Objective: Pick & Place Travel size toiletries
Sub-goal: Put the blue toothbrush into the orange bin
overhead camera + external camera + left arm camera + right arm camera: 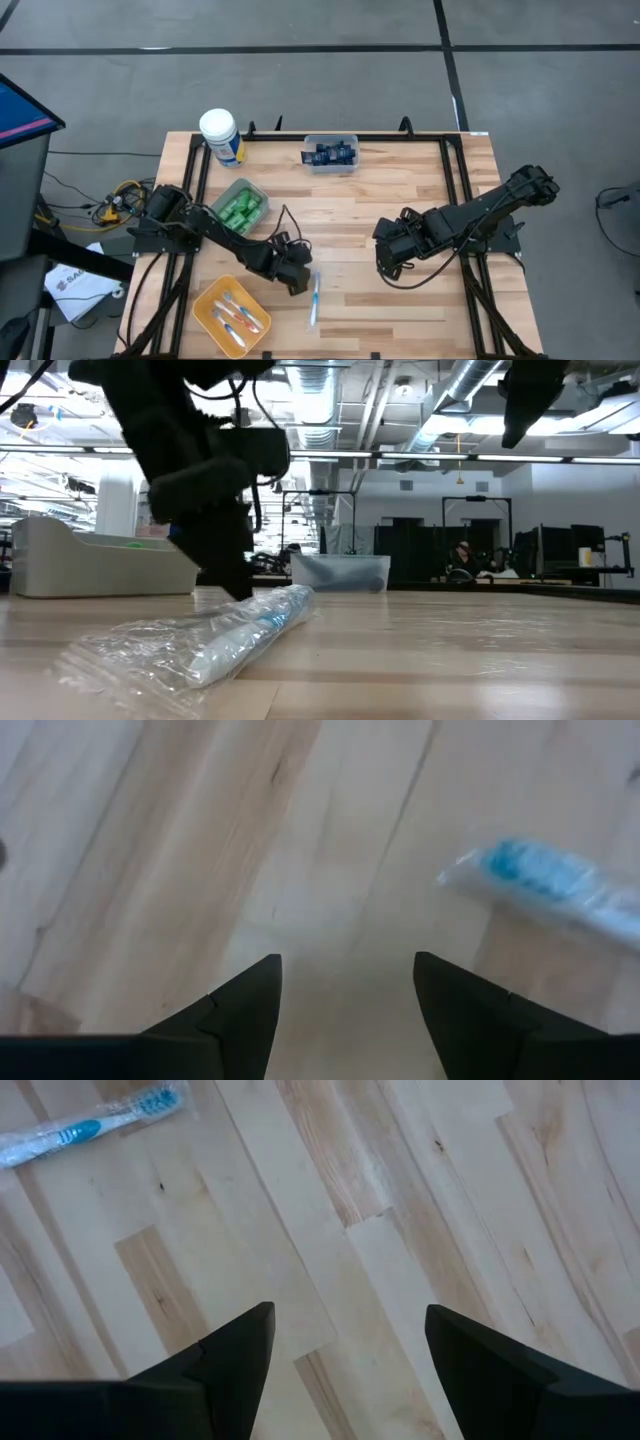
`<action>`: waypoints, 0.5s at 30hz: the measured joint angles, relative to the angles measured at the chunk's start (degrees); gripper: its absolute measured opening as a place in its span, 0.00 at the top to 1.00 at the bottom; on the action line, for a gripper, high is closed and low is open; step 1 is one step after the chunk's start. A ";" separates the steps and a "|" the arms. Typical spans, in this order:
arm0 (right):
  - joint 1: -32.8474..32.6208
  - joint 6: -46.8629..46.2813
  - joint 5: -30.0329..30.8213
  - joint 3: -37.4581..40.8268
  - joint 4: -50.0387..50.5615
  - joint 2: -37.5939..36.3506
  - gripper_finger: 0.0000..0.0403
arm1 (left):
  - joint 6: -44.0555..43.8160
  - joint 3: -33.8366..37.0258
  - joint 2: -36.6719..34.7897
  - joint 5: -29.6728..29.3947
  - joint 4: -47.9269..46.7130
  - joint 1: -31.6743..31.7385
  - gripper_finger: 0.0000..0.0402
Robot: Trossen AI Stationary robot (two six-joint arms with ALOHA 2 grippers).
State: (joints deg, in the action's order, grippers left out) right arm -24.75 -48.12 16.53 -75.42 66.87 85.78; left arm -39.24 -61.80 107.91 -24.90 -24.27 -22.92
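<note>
A white-blue toothbrush in a clear wrapper (314,298) lies flat on the wooden table near its near edge; it also shows in the low view (230,640), the left wrist view (560,890) and the right wrist view (90,1125). My left gripper (298,281) is open and hovers just left of the toothbrush, fingers (250,1010) spread over bare wood. My right gripper (388,262) is open too, waiting over the table's middle-right. A yellow bin (232,316) holds toothbrushes, a grey bin (240,207) green bottles, a clear bin (331,153) dark navy tubes.
A big white canister with a blue-yellow label (221,137) stands at the far left corner. Black frame rails (195,175) run along the table's left, right and far sides. Bare wood lies between the two arms and toward the near right edge.
</note>
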 joint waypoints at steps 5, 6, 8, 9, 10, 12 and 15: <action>0.02 0.00 0.04 0.00 -0.02 0.00 0.37 | 6.36 0.00 -4.41 -0.75 7.62 -0.30 0.44; 0.02 0.01 0.05 0.00 -0.04 0.00 0.37 | 6.71 0.00 -5.27 -1.27 10.10 -0.29 0.44; 0.00 0.02 0.04 0.00 0.00 0.00 0.37 | 6.98 -0.03 -6.26 -2.27 15.68 -0.12 0.44; 0.00 0.00 0.06 0.00 -0.02 0.00 0.37 | 7.62 -0.12 -6.31 -3.08 17.85 -0.01 0.44; 0.00 0.00 0.07 0.00 -0.02 0.00 0.37 | 8.64 -0.13 -6.13 -3.96 19.04 0.04 0.44; -0.03 0.02 0.07 0.00 -0.04 0.00 0.37 | 10.33 -0.11 -4.56 -5.12 20.85 0.09 0.44; -0.12 0.03 0.07 0.00 0.04 0.00 0.37 | 9.93 -0.08 -1.48 -5.11 20.79 -0.05 0.44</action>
State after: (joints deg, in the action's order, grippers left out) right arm -24.88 -48.09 16.60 -75.42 66.92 85.78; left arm -29.30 -61.88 106.43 -30.01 -3.49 -22.97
